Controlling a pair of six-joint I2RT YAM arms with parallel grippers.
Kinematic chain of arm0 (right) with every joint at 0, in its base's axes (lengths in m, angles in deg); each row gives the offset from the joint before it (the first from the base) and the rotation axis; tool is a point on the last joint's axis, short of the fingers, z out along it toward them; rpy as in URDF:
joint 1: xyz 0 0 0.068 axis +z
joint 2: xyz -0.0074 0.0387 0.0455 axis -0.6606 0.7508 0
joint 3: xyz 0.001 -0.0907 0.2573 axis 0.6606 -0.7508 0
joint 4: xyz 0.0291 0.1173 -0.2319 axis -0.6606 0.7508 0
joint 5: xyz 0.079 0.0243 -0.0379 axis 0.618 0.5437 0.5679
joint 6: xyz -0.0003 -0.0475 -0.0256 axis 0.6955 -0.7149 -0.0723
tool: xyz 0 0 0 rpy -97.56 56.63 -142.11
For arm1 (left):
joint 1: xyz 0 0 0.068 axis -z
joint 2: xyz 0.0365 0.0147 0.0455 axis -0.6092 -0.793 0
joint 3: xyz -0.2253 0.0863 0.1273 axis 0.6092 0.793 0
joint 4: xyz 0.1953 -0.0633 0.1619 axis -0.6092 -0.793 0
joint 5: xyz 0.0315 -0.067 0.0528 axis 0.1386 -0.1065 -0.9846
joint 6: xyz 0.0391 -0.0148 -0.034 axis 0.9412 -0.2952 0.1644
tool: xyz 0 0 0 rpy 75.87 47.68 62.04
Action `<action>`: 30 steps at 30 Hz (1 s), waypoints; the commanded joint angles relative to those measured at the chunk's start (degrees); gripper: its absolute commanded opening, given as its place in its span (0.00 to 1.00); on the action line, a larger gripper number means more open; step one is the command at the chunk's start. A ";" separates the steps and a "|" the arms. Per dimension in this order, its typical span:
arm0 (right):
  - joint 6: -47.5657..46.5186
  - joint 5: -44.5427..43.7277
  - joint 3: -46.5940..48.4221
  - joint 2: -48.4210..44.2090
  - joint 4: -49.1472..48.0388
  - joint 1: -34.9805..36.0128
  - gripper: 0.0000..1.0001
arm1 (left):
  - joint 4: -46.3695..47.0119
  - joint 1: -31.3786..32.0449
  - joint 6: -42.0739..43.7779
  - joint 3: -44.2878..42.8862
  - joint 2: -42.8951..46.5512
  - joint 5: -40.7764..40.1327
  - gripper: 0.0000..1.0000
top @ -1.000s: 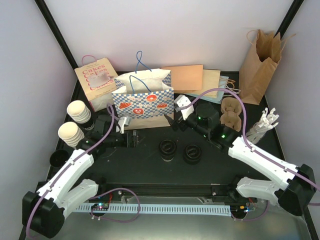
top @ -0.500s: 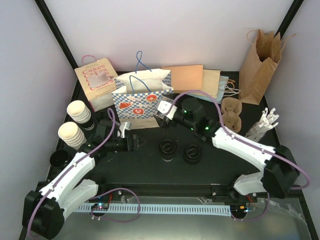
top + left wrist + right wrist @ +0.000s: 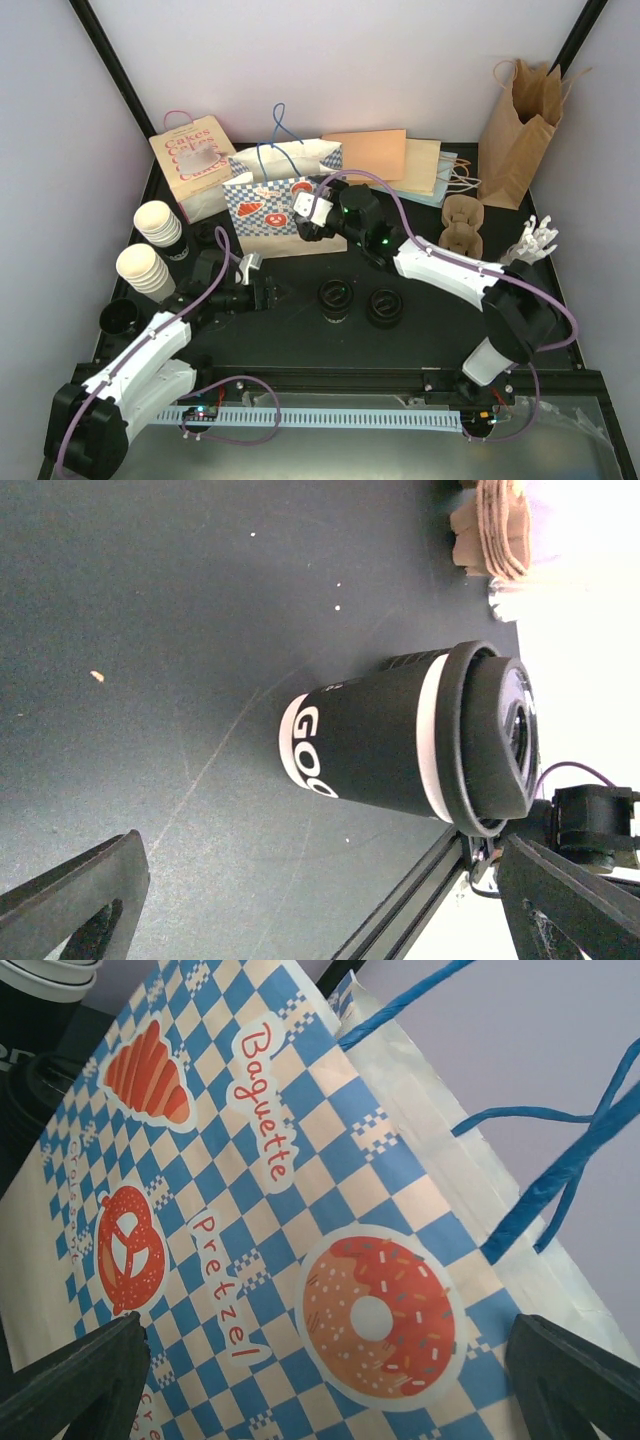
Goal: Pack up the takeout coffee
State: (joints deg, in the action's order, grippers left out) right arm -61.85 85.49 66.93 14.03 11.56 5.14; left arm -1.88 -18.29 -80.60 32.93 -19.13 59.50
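Note:
The takeout coffee is two black cups with black lids, one (image 3: 335,297) left of the other (image 3: 385,305), standing mid-table. The left wrist view shows the nearer cup (image 3: 400,745) with a white band and white lettering. My left gripper (image 3: 268,292) is open and points at that cup from its left, a short gap away; its fingers (image 3: 70,900) frame bare mat. My right gripper (image 3: 303,218) is open, close against the front of the blue-checkered paper bag (image 3: 270,200). In the right wrist view the bag's doughnut print (image 3: 375,1315) fills the frame between the open right gripper (image 3: 325,1385).
Two stacks of cream cups (image 3: 160,222) (image 3: 140,268) and loose black lids (image 3: 118,315) sit at the left. A "Cakes" bag (image 3: 195,165), flat paper bags (image 3: 380,155) and a tall brown bag (image 3: 520,120) line the back. A cardboard carrier (image 3: 462,225) and white cutlery (image 3: 535,240) lie right.
My right gripper has swung left from the right edge to the front of the checkered bag. My left gripper has moved slightly lower and nearer.

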 commanded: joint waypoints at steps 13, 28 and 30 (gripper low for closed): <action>-1.99 -0.10 5.19 2.61 -0.83 -0.78 1.00 | 1.16 0.17 -1.16 -1.58 1.62 0.52 0.98; 25.76 -1.30 -8.90 -19.68 12.31 -0.70 1.00 | 6.98 1.74 -3.45 0.36 0.98 2.63 0.98; 31.23 -2.13 -9.08 -22.40 18.10 -0.70 1.00 | 7.67 2.29 -3.57 0.42 0.50 2.77 0.98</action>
State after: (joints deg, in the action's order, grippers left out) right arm -45.22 84.97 59.21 -4.44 19.34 4.55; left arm 1.97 -17.11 -83.11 33.08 -18.06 60.59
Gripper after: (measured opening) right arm 0.999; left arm 0.977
